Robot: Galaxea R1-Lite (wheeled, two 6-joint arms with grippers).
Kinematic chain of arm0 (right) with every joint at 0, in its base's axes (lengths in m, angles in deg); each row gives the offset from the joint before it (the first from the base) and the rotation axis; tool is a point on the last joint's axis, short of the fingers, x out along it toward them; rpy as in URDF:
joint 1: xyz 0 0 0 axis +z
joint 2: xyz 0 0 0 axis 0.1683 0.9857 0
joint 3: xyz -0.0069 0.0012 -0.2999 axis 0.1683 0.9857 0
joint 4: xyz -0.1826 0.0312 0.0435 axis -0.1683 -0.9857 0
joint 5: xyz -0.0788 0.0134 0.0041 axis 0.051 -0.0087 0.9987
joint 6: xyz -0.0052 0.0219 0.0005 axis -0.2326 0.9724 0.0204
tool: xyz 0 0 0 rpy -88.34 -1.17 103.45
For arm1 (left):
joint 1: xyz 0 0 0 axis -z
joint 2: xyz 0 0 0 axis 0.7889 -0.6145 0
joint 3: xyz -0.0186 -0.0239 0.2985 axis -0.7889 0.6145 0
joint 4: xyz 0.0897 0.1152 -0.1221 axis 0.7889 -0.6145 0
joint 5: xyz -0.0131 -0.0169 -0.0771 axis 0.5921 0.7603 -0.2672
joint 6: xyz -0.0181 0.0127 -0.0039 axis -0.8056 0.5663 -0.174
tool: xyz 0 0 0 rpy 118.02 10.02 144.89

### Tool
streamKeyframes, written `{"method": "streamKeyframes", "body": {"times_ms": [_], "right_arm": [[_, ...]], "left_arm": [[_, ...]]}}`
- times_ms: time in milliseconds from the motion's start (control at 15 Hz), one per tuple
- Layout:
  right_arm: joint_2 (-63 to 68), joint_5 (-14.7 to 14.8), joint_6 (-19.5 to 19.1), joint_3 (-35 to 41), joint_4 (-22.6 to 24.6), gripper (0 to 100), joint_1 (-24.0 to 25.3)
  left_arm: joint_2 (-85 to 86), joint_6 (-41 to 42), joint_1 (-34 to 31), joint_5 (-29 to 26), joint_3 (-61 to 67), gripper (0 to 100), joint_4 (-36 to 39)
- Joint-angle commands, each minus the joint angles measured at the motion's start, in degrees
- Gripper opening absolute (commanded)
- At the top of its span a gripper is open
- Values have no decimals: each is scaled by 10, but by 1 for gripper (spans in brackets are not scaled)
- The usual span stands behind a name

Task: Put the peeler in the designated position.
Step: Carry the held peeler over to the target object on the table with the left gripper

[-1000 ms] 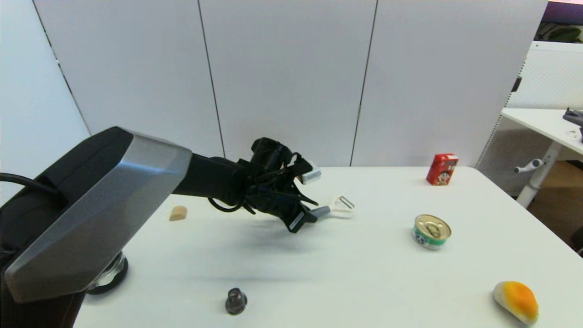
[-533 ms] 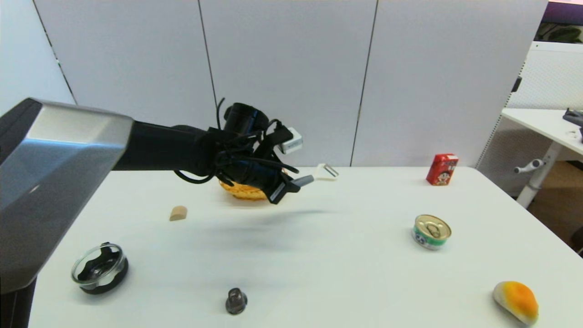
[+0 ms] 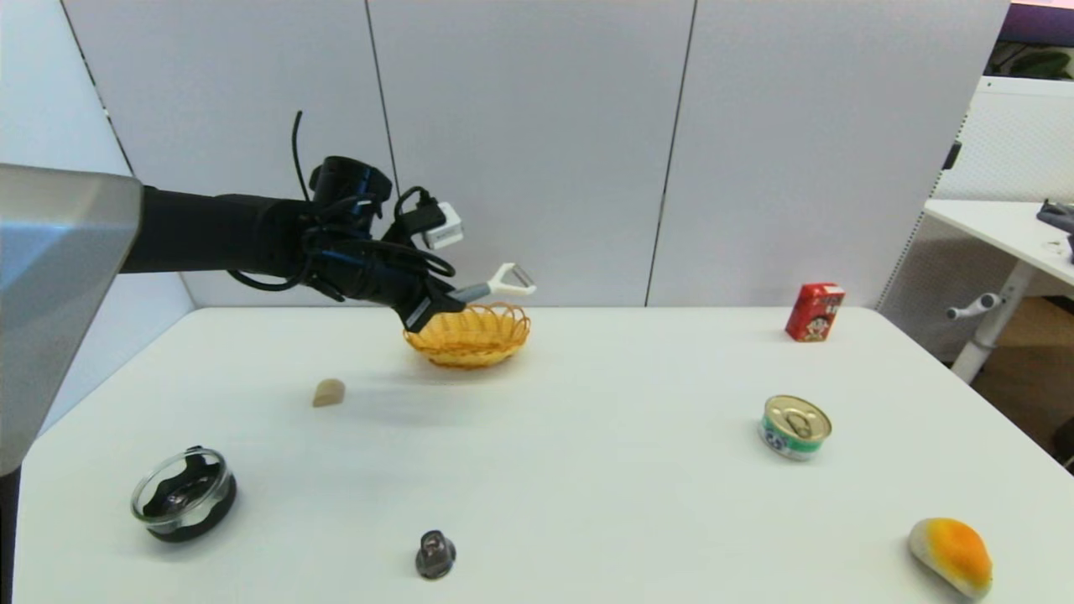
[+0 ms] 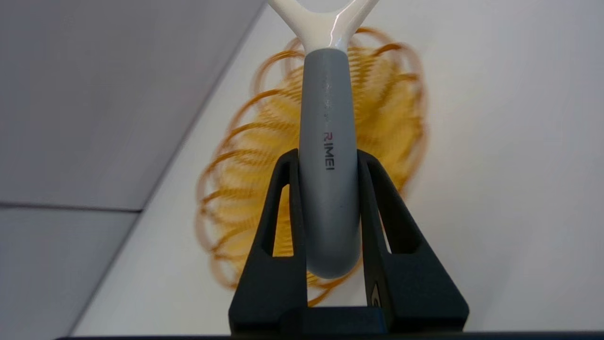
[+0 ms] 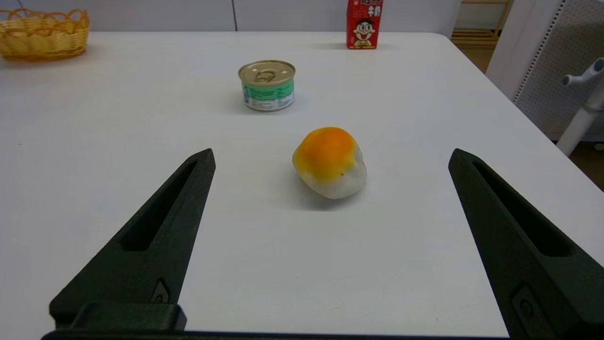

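1. As seen from the head: left gripper [image 3: 430, 307] raised above the white table [image 3: 587, 470], pinching the peeler [image 3: 495, 285] by its grey handle, forked white head and blade pointing toward the robot's right. Held in the air over the near-left rim of the wicker basket [image 3: 467, 335], not touching it. Also listed on the table: tan wedge [image 3: 328, 392], glass bowl with black base [image 3: 183, 494], small dark knob [image 3: 435, 554], green-labelled can [image 3: 794, 426], red carton [image 3: 814, 311], orange-and-white bun [image 3: 951, 554]. Right gripper not visible from this camera.

2. As seen from the left wrist: two black fingers [image 4: 278, 236] pressed against both sides of the peeler [image 4: 328, 156] handle, near its butt end; lettering readable along the handle, a detail hidden from the head. Fork of the head cut off at the picture's edge, blade unseen. Basket [image 4: 245, 179] blurred, directly behind the handle.

3. As seen from the right wrist: right gripper [image 5: 330, 160] parked low over the table [image 5: 94, 141], fingers spread wide, holding nothing. Bun [image 5: 330, 160] lying between the fingertips but beyond them, then can [image 5: 267, 85], carton [image 5: 364, 23], and basket [image 5: 45, 34] far off. Peeler not shown.
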Motion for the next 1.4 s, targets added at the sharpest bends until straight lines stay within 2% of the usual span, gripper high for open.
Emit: {"method": "streamKeyframes", "body": {"times_ms": [67, 333, 533, 800, 1200, 1400], "right_arm": [[1, 0, 0, 0, 0, 100, 0], [1, 0, 0, 0, 0, 100, 0], [1, 0, 0, 0, 0, 100, 0], [1, 0, 0, 0, 0, 100, 0], [1, 0, 0, 0, 0, 100, 0], [1, 0, 0, 0, 0, 100, 0]], "left_arm": [[-34, 60, -47, -18, -59, 0, -17], [-71, 145, -73, -76, -136, 0, -80], [-93, 192, -85, -103, -146, 0, -82], [-113, 239, -106, -111, -148, 0, -79], [-131, 254, -117, -122, -151, 0, 27], [-139, 255, -117, -127, -151, 0, 31]]}}
